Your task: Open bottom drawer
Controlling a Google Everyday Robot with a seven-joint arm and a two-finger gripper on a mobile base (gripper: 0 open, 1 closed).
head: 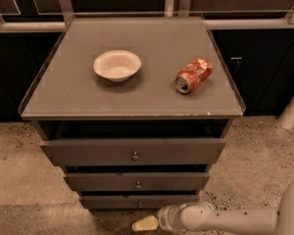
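- Bottom drawer [112, 201]: the lowest and slimmest of three dark grey fronts on the grey cabinet, just above the speckled floor [19, 155]. Its tiny round knob [140, 204] sits at mid-width, and the front looks pushed in.
- Above it come the middle drawer [103, 181] and then the tall top drawer [88, 152], each with a centre knob.
- The gripper [144, 223] is low at the bottom edge, near the bottom drawer's front but apart from it. Its cream tip points left, and the white arm [225, 220] runs off to the right. I cannot tell whether it is open or closed.
- On the cabinet's surface [78, 97], a white bowl [117, 65] stands left of centre. A dented red soda can [193, 75] lies on its side to the right, well apart from the bowl.
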